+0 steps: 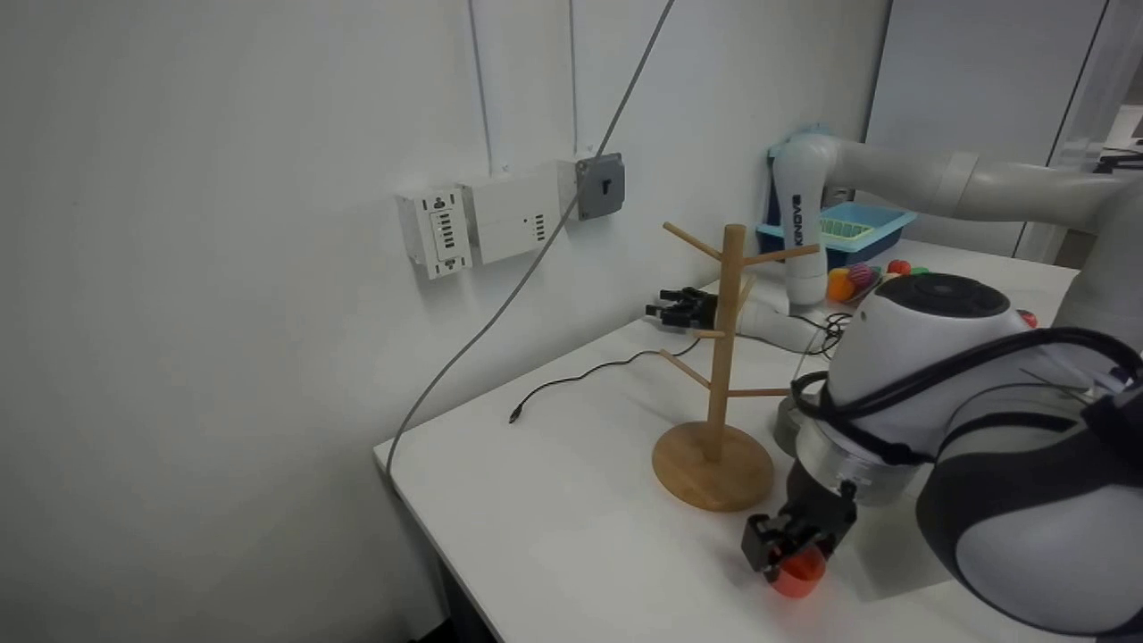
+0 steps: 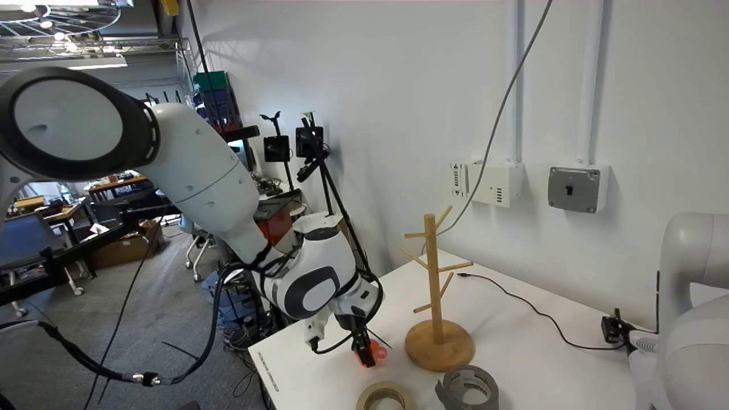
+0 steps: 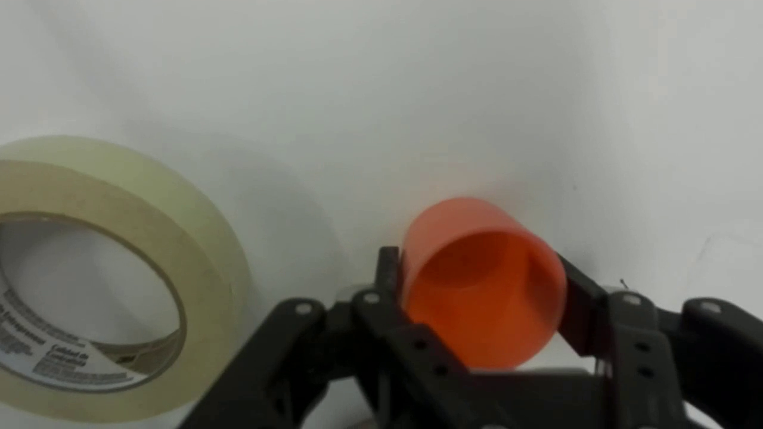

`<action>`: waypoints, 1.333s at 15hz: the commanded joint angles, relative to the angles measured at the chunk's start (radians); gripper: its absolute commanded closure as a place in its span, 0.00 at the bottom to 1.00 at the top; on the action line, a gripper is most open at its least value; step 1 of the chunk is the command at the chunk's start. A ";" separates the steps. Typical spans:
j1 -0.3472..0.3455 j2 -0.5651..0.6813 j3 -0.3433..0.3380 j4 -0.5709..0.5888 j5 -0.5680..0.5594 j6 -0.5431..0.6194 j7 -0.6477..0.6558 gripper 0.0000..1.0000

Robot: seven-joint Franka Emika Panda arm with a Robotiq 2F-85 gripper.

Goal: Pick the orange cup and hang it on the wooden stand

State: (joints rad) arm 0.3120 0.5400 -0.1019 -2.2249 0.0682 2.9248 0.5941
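The orange cup (image 1: 797, 579) is low over the white table, its mouth facing the wrist camera (image 3: 477, 304). In an exterior view a small loop, likely its handle (image 2: 380, 352), shows on the side toward the stand. My gripper (image 3: 477, 265) has one finger against each side of the cup and looks shut on it. The gripper shows beside the stand in both exterior views (image 1: 788, 546) (image 2: 364, 348). I cannot tell whether the cup touches the table. The wooden stand (image 1: 725, 348) (image 2: 434, 285) stands upright with bare pegs, close to the gripper; it is out of the wrist view.
A beige tape ring (image 3: 205, 262) lies beside the cup, also in an exterior view (image 2: 386, 393). A grey tape roll (image 2: 472, 387) lies near the stand's base. A black cable (image 2: 529, 304) runs along the table toward another robot arm (image 1: 804, 214). A wall bounds the table's back.
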 commanded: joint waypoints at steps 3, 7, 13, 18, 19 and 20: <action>0.031 -0.030 -0.025 -0.025 0.006 0.024 0.003 0.66; 0.062 -0.084 -0.048 -0.064 -0.016 0.024 0.004 0.66; 0.158 -0.183 -0.137 -0.113 -0.113 0.053 0.044 0.66; 0.276 -0.266 -0.284 -0.161 -0.235 0.123 0.114 0.66; 0.312 -0.278 -0.337 -0.170 -0.276 0.131 0.137 0.66; 0.344 -0.287 -0.383 -0.178 -0.310 0.137 0.155 0.66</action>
State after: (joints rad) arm 0.5569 0.3132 -0.3529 -2.3441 -0.1426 3.0238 0.6807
